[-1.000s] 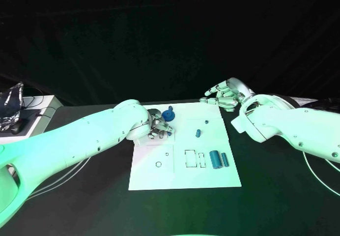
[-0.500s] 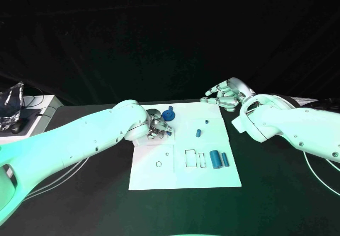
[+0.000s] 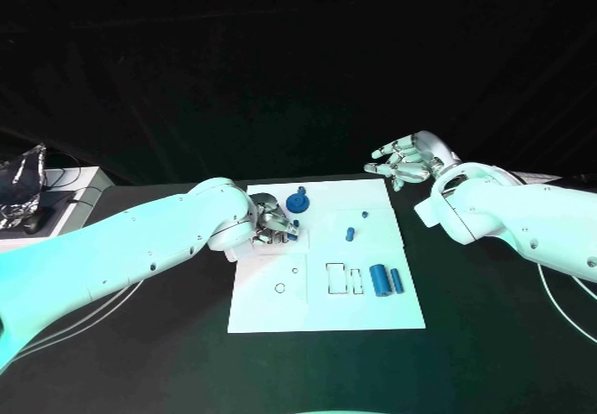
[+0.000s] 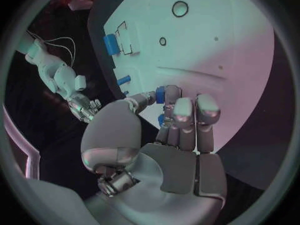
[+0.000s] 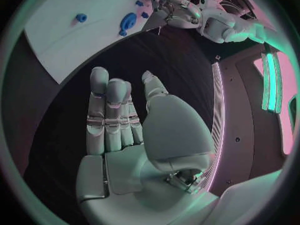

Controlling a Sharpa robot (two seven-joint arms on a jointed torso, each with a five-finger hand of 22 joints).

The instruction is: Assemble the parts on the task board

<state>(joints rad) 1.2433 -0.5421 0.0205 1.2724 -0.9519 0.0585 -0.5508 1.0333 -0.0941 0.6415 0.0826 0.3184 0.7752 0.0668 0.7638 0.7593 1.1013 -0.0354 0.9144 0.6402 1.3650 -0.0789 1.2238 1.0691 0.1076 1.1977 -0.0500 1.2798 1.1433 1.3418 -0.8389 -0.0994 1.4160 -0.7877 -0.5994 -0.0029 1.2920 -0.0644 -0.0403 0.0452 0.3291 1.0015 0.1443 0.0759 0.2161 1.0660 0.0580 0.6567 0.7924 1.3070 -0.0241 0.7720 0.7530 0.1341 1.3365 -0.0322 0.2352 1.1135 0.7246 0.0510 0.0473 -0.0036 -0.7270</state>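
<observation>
Black cloth backed the black bench (image 3: 149,362), and the white task board (image 3: 326,297) lay in its middle before you. Your left hand (image 3: 272,226) rested over the board's far left part, its fingers curled inward. In the left wrist view a small blue part (image 4: 160,94) sat pinched between the thumb and a fingertip of that hand, so the hand was gripping a part. Just beside it, farther from you, stood a round blue knob-shaped part (image 3: 298,202). A short blue peg (image 3: 349,232) lay near the board's middle, and a tiny blue stud (image 3: 365,212) sat beyond it. Two blue cylinders (image 3: 385,279) lay side by side on the right part of the board, next to outlined rectangular recesses (image 3: 337,278). Small round holes (image 3: 293,271) marked the left part.

Your right hand (image 3: 405,158) hovered past the board's far right corner, fingers loosely curled and close together, holding nothing.

Judged from this, the step in hand was placement of the pinched part by the left hand. The next move probably called for aligning that part upright over its matching seat and lowering it squarely; which seat was intended could not be told. The cylinders and the peg were not yet seated.
</observation>
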